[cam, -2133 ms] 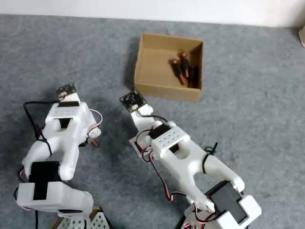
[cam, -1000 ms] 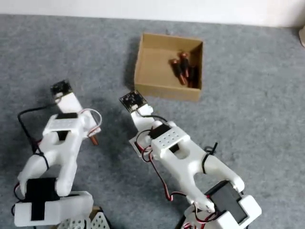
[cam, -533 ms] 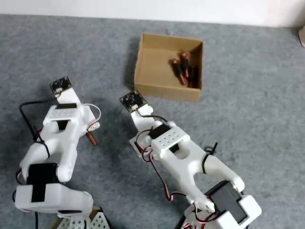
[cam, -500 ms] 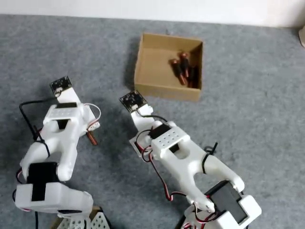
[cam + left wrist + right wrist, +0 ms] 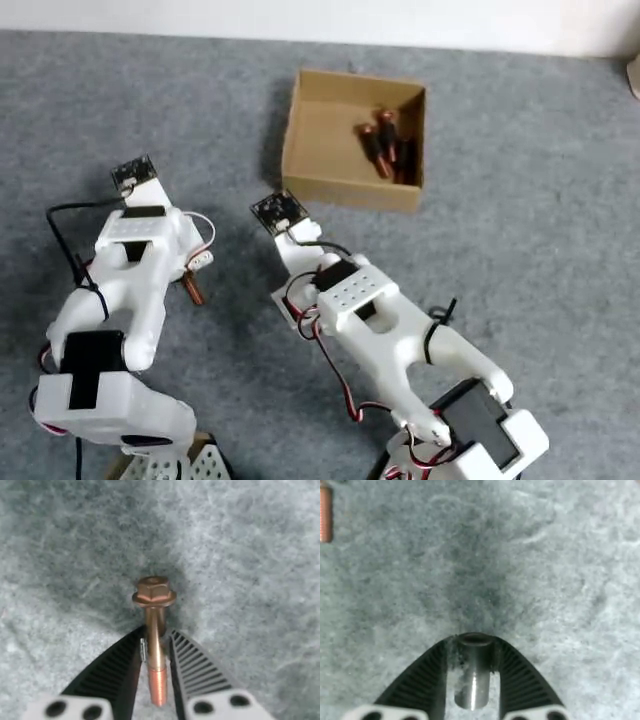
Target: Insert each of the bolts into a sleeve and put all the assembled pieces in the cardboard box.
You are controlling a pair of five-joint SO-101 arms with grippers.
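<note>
Two parts are held apart from the cardboard box (image 5: 345,190). Left hand (image 5: 156,634) clamps a bolt (image 5: 153,594), right hand (image 5: 473,644) a sleeve (image 5: 473,677).

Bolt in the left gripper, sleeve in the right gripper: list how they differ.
The bolt is copper-coloured; the sleeve is dark grey. The bolt has a flanged hex head and a threaded tip; the sleeve is a plain hollow tube. Both are held between black ribbed fingers.

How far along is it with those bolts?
Partway. A few pieces already lie in the box. In hand: the left gripper holds a bolt, the right gripper a sleeve. Left: joining these two and boxing them.
</note>
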